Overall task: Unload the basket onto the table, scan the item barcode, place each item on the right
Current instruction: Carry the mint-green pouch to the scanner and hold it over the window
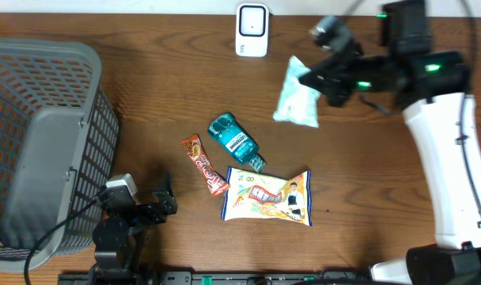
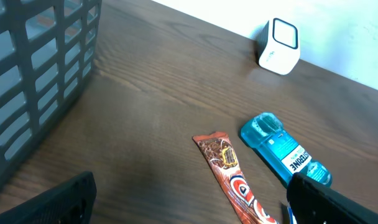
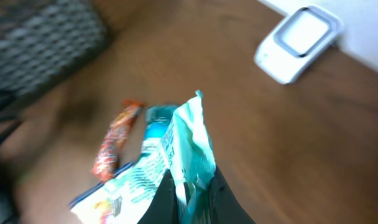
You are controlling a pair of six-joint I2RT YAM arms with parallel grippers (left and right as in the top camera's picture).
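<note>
A pale teal pouch (image 1: 296,93) hangs above the table at the back right, with my right gripper (image 1: 313,79) shut on its edge. The right wrist view shows the pouch (image 3: 190,134) pinched between the dark fingers of that gripper (image 3: 192,199). The white barcode scanner (image 1: 251,30) stands at the back edge, left of the pouch, and shows again as the scanner (image 3: 299,42). My left gripper (image 1: 142,198) sits low at the front left, open and holding nothing; its fingers (image 2: 58,202) are spread wide over bare wood.
A grey mesh basket (image 1: 35,142) fills the left side. A teal mouthwash bottle (image 1: 234,141), an orange candy bar (image 1: 205,165) and a colourful snack bag (image 1: 268,196) lie mid-table. The bottle (image 2: 285,149) and bar (image 2: 229,171) lie just ahead of the left gripper.
</note>
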